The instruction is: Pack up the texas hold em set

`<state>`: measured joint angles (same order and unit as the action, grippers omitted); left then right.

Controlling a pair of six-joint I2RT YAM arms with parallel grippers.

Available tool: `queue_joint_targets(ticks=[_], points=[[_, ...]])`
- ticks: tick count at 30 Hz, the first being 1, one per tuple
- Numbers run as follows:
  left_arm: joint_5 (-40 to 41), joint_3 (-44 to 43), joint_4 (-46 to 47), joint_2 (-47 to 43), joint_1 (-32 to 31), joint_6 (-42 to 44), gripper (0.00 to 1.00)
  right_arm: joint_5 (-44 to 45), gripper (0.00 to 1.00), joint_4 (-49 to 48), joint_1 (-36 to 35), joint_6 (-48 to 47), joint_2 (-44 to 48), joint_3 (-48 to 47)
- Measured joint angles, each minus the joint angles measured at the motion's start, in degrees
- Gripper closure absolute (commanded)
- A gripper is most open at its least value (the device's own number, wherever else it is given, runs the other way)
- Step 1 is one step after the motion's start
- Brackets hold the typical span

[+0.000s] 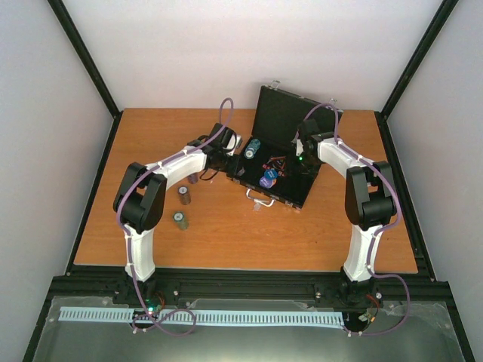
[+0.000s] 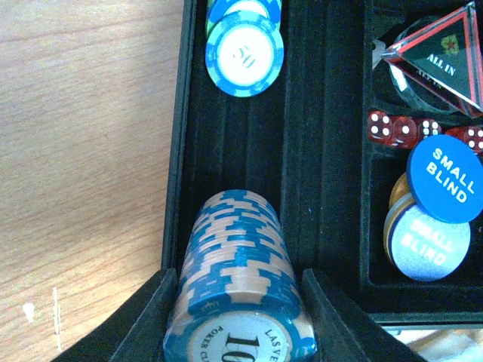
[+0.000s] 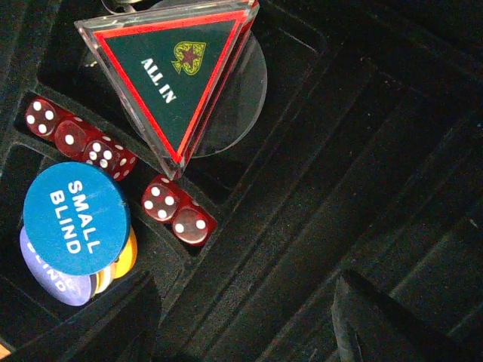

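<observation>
The left tool is partly closed, its two fingers pressed against either side of a blue-and-white chip stack. It has that stack in its grip, lying on its side in a long ribbed groove at the left end of the case. Further along the same groove lies a second run of chips, blue and white with a "50" face.

The right tool stands partly open with nothing between its fingers. It hovers over the bare black grooves at the right of the case tray.

Beside it, the accessory pockets are already filled. The red-edged "ALL IN" triangle lies over a clear disc. Five red dice sit in a row below it. The blue "SMALL BLIND" button lies on top of a paler button and an orange disc.

The case itself lies open on the tabletop, between the two arms, with its lid raised at the back.

By my reckoning the job is somewhat past halfway. The small pieces are packed and two chip runs are in the tray. Left to do: let go of the gripped stack, fetch the loose stacks on the tabletop left of the case, two in plain sight and what looks like a third close under the left arm, then lower the lid and fasten the clasps.
</observation>
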<state>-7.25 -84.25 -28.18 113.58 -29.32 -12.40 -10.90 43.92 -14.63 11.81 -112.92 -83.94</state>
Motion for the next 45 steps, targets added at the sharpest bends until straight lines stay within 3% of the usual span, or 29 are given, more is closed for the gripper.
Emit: queue_joint_targets(ticks=[30,32,35,37,40,45], points=[[5.5,4.0,17.7,3.0,-0.5,-4.5,0.97,-0.1,0.36,0.0,0.0,0.0,-1.5,0.0],[5.6,4.2,18.0,3.0,-0.5,-4.5,0.81,-0.1,0.36,0.0,0.0,0.0,-1.7,0.0],[5.7,5.0,18.8,2.9,-0.5,-4.5,0.77,-0.1,0.36,-0.1,0.0,0.0,-1.7,0.0],[5.7,5.6,19.6,2.7,-0.6,-4.4,0.61,-0.1,0.36,-0.1,0.0,0.0,-1.7,0.0],[5.9,6.4,20.3,2.6,-0.6,-4.3,0.54,-0.1,0.36,-0.2,0.0,0.0,-1.7,0.0],[7.6,8.5,20.1,2.8,-0.6,-3.7,0.24,-0.1,0.36,-0.3,0.0,0.0,-1.8,0.0]])
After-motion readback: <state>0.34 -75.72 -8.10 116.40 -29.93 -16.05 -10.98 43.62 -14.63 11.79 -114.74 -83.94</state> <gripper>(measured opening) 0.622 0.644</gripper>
